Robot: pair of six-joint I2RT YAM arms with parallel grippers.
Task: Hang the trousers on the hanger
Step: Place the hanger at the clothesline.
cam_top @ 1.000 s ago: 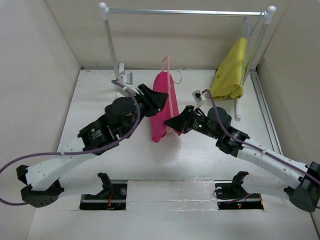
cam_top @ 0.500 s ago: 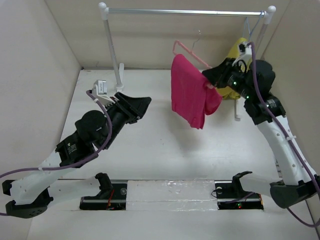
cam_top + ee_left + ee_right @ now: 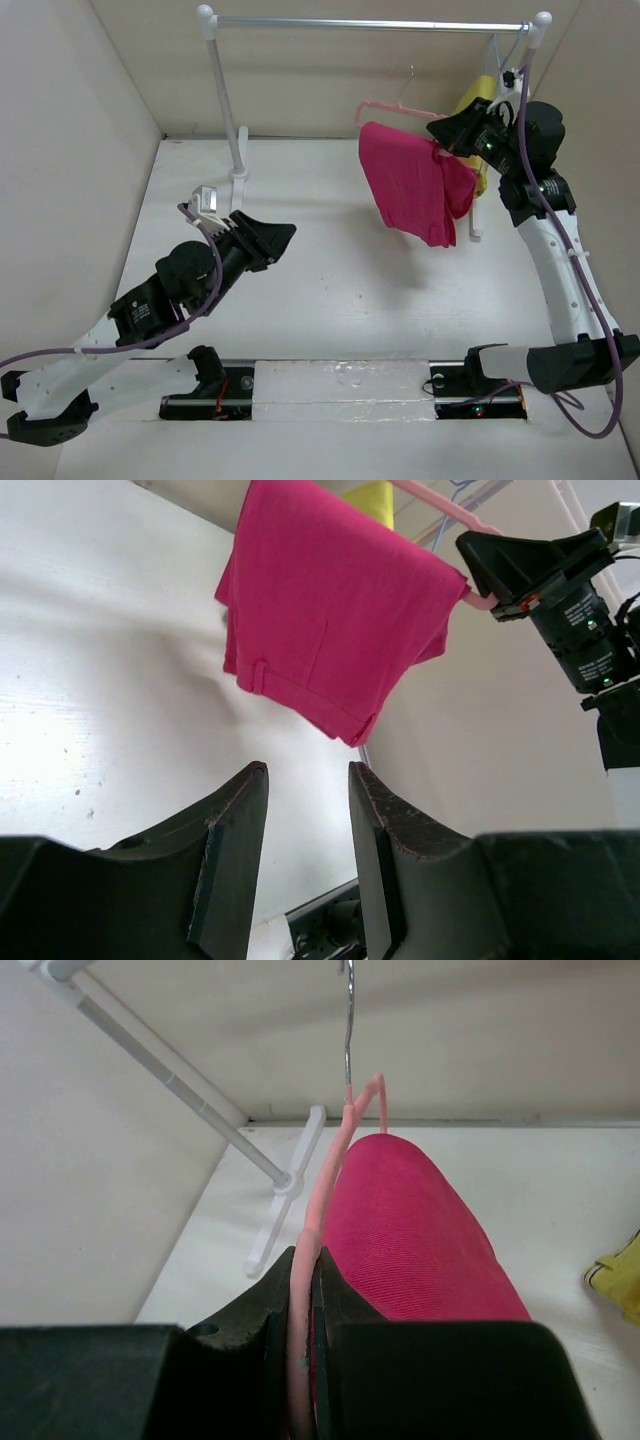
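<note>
The magenta-pink trousers (image 3: 415, 180) hang folded over the salmon-pink hanger (image 3: 392, 106), held up in the air at the right, below the rail. My right gripper (image 3: 442, 140) is shut on the hanger's right end; in the right wrist view its jaws pinch the pink bar (image 3: 305, 1290) with the trousers (image 3: 420, 1250) draped beside it and the wire hook (image 3: 348, 1020) pointing up. My left gripper (image 3: 283, 236) is open and empty, high over the table at the left. Its view shows the trousers (image 3: 325, 610) and hanger (image 3: 440, 505) ahead.
A white clothes rail (image 3: 370, 24) on two posts spans the back. A mustard-yellow garment (image 3: 470, 105) hangs at its right end behind my right gripper. The left post's foot (image 3: 240, 172) stands on the table. Walls close in on both sides.
My right gripper has lifted the hanger with the trousers up and to the right, toward the rail's right end. My left arm has let go and drawn back to the left and down.
</note>
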